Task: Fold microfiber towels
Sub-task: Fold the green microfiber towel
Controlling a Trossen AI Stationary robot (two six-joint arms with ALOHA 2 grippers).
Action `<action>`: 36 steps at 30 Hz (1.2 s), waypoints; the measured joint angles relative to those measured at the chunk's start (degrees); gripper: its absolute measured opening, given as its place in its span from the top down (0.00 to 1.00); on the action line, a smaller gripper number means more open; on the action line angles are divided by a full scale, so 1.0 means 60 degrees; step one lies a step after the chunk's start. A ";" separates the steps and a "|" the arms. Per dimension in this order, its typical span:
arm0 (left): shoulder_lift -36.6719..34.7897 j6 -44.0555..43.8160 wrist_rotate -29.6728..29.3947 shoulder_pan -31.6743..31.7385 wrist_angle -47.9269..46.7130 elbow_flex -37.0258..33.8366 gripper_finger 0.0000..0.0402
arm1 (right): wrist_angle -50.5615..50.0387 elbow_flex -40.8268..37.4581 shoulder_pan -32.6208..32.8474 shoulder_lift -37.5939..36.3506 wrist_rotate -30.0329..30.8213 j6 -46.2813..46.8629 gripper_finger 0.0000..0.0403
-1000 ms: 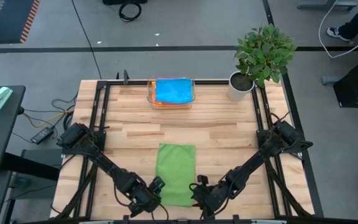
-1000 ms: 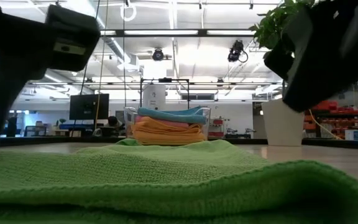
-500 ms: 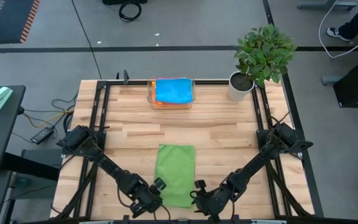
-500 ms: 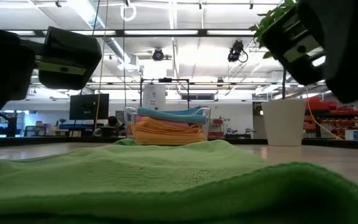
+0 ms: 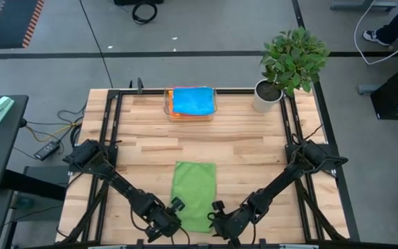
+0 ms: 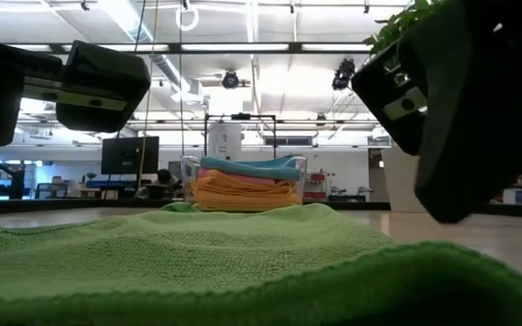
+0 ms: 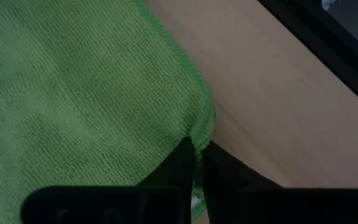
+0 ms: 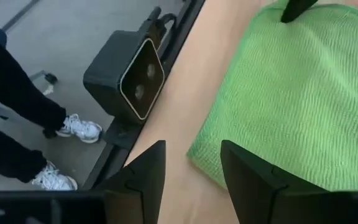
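A green microfiber towel (image 5: 193, 192) lies flat on the table as a narrow rectangle, close to the near edge. My left gripper (image 5: 176, 206) is at the towel's near left corner and is shut on it (image 7: 197, 149). My right gripper (image 5: 216, 208) is open at the near right corner (image 8: 199, 157), which lies just ahead of the gap between its two fingers (image 8: 191, 165). Whether those fingers touch the cloth, I cannot tell. More folded towels, blue on top of pink and orange, are stacked in a clear tray (image 5: 191, 102) at the far edge. My left gripper pinches the hemmed edge (image 7: 200, 132) at the green towel's near left corner between its two fingers. They slant down onto it from the table's near left. One layer or several, I cannot tell. The towel stays flat on the table.
A potted plant (image 5: 290, 62) stands at the far right corner. Black frame rails (image 5: 110, 131) run along the table's left and right sides. The low camera (image 8: 132, 78) sits at the near edge, and a person's legs and shoes (image 8: 55, 130) show beyond it. Bare wood lies between towel and tray.
My left gripper has shut on the towel's near left corner. My right gripper has sunk, rolled, and moved a little toward the towel's near right corner, staying open. The towel has stayed flat on the table.
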 joint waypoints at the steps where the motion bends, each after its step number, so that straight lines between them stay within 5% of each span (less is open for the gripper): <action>1: 0.0001 0.0000 0.0000 0.0000 0.0002 0.0000 0.93 | -0.0018 0.0000 0.0000 0.0000 0.0000 -0.0005 0.60; 14: 0.0012 -0.0328 0.0036 0.0146 0.0113 -0.0007 0.96 | 0.0127 0.0062 0.0028 0.0656 -0.0653 0.0728 0.61; 21: 0.0049 -0.0878 -0.0001 0.0164 0.0611 -0.0027 0.97 | -0.0223 0.0062 0.0069 0.0652 0.0028 0.1180 0.79; 26: -0.0008 -0.2037 0.0003 0.0168 0.0590 -0.0033 0.97 | -0.0654 0.0021 0.0059 0.0358 0.0100 0.1840 0.98; 36: -0.1842 -0.5798 0.0122 0.0326 0.0594 -0.0033 0.97 | -0.3072 -0.0234 -0.0329 -0.2240 -0.0976 0.3654 0.98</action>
